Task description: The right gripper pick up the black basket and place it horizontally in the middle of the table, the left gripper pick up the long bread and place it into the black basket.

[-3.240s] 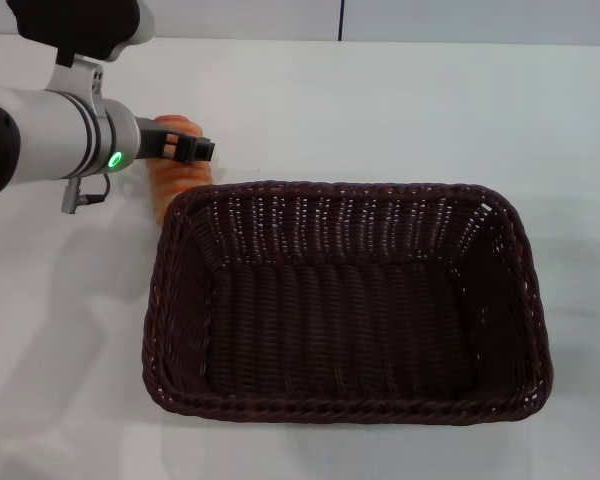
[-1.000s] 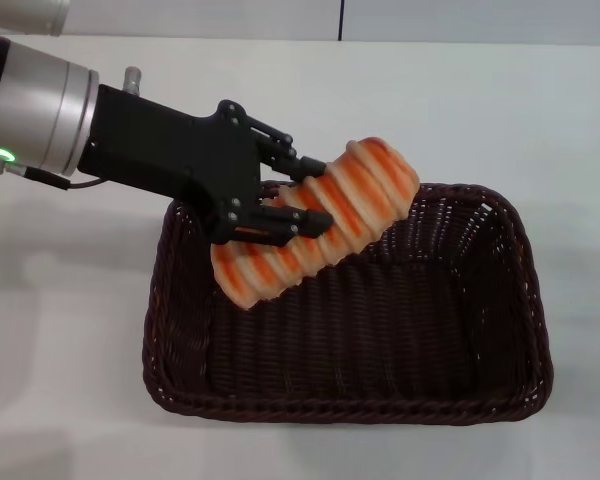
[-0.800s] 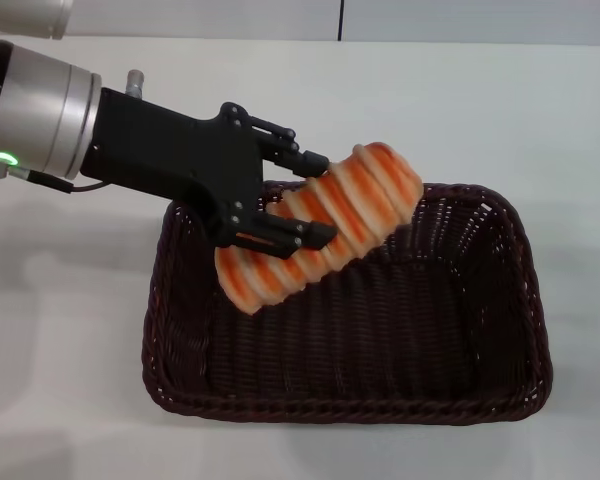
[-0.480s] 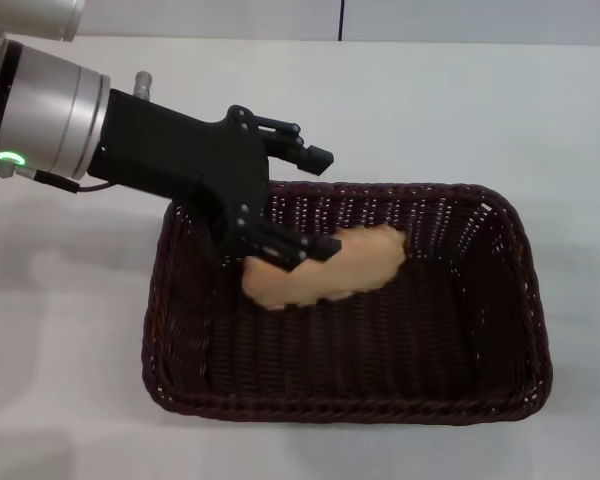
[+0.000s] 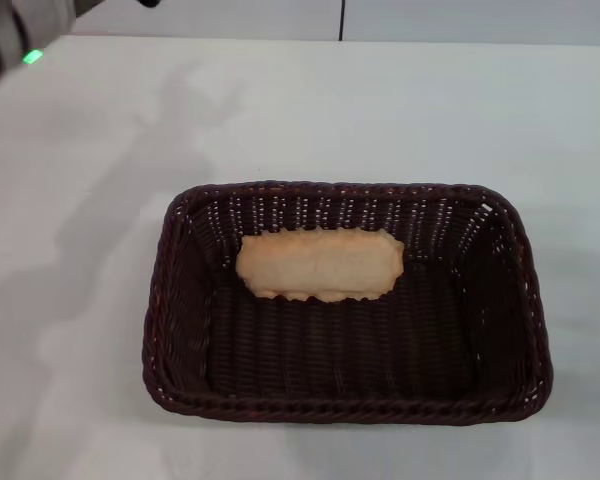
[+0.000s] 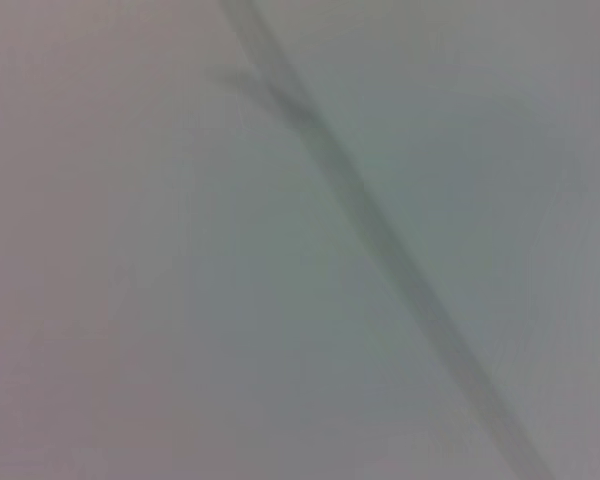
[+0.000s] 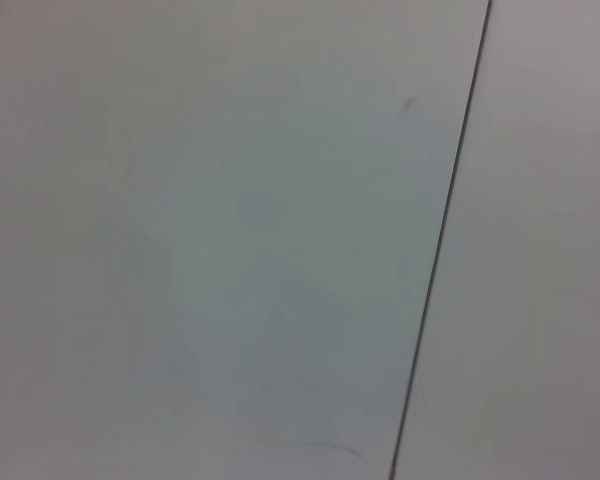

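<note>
The black basket (image 5: 348,305) sits on the white worktop (image 5: 100,250) with its long sides running left to right; its braided rim reads as a full rectangle and the open-weave walls slope down to a dark woven floor; the long bread (image 5: 320,264) lies inside it, flat pale tan side up, lengthwise along the basket's far wall, touching or very nearly touching the foot of that wall, a little nearer the basket's left end than its right; the near half of the basket floor is bare weave.

Of the left arm (image 5: 15,35) only a blurred grey-white stretch with a small green light shows, at the far left corner of the head view, well apart from the basket; the left claw itself is wide open, and the basket and bread lie off to that arm's right and nearer the robot; the left wrist view gives only a pale blurred surface crossed by a dark slanting streak, with no fingers in it.

The right claw shows in no view, so its state cannot be told; the right wrist view shows a plain pale surface with a thin dark seam running across it.
</note>
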Tool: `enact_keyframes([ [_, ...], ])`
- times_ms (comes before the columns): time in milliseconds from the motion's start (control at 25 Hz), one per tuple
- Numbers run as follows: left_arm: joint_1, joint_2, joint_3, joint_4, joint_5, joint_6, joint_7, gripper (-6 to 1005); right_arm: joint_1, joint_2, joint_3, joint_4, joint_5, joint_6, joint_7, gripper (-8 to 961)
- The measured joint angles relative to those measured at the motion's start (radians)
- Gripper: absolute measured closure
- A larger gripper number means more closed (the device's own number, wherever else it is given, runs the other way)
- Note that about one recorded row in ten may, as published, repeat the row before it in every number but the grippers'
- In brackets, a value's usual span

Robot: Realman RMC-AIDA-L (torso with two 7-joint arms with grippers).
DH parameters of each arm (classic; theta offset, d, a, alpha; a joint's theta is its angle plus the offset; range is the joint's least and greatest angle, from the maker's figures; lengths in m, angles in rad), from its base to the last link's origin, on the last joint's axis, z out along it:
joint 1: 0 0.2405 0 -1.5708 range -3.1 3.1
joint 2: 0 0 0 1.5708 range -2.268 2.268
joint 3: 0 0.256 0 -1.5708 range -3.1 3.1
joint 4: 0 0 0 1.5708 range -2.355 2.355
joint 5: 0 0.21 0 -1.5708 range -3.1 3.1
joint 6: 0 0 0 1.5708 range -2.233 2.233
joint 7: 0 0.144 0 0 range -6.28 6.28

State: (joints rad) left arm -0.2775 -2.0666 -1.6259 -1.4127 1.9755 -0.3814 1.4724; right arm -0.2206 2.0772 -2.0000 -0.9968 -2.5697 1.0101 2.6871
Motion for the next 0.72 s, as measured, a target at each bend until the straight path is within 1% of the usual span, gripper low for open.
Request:
enact_keyframes([
  [40,0.008,0.001,0.136,0.066,0.025,0.260,0.001,145,-0.002,0.001,-0.005,0.001,0.023,0.008,0.000,129],
  [80,0.008,0.001,0.136,0.066,0.025,0.260,0.001,144,-0.002,0.001,-0.005,0.001,0.023,0.008,0.000,129],
  [120,0.002,0.001,0.207,0.126,0.051,0.442,-0.020,144,-0.002,0.001,-0.008,0.005,0.036,0.018,0.001,129],
  [200,-0.019,0.000,0.302,0.252,0.105,0.791,-0.126,144,0.003,0.001,-0.014,0.033,0.046,0.067,0.006,129],
  [240,-0.027,0.000,0.328,0.307,0.130,0.915,-0.199,143,0.023,0.002,-0.022,0.101,0.049,0.156,0.044,129],
  [280,-0.033,0.000,0.350,0.368,0.161,1.034,-0.298,143,0.023,0.002,-0.022,0.101,0.049,0.156,0.044,129],
  [320,-0.036,0.001,0.362,0.431,0.194,1.133,-0.413,143,0.035,0.002,-0.025,0.142,0.054,0.209,0.081,129],
  [360,-0.036,0.001,0.362,0.431,0.194,1.133,-0.413,143,0.048,0.003,-0.026,0.188,0.065,0.267,0.141,129],
  [400,-0.038,0.004,0.365,0.548,0.272,1.258,-0.673,142,0.061,0.003,-0.027,0.230,0.080,0.316,0.194,129],
  [440,-0.043,0.005,0.351,0.627,0.329,1.307,-0.847,142,0.086,0.004,-0.039,0.297,0.138,0.394,0.253,129],
  [480,-0.050,0.006,0.332,0.701,0.378,1.344,-1.001,142,0.086,0.004,-0.039,0.297,0.138,0.394,0.253,129],
  [520,-0.054,0.005,0.319,0.745,0.400,1.362,-1.083,142,0.098,0.005,-0.051,0.326,0.182,0.429,0.264,129],
  [560,-0.063,0.003,0.303,0.804,0.424,1.382,-1.191,141,0.116,0.009,-0.085,0.358,0.270,0.467,0.264,129],
  [600,-0.069,0.002,0.296,0.843,0.434,1.392,-1.253,141,0.116,0.009,-0.085,0.358,0.270,0.467,0.264,129],
  [640,-0.084,0.001,0.294,0.923,0.436,1.406,-1.332,141,0.135,0.009,-0.126,0.385,0.359,0.491,0.264,128],
  [680,-0.084,0.001,0.294,0.923,0.436,1.406,-1.332,141,0.135,0.009,-0.126,0.385,0.359,0.491,0.264,128],
  [720,-0.095,0.001,0.294,0.962,0.436,1.413,-1.344,141,0.145,0.009,-0.143,0.401,0.390,0.498,0.264,128],
])
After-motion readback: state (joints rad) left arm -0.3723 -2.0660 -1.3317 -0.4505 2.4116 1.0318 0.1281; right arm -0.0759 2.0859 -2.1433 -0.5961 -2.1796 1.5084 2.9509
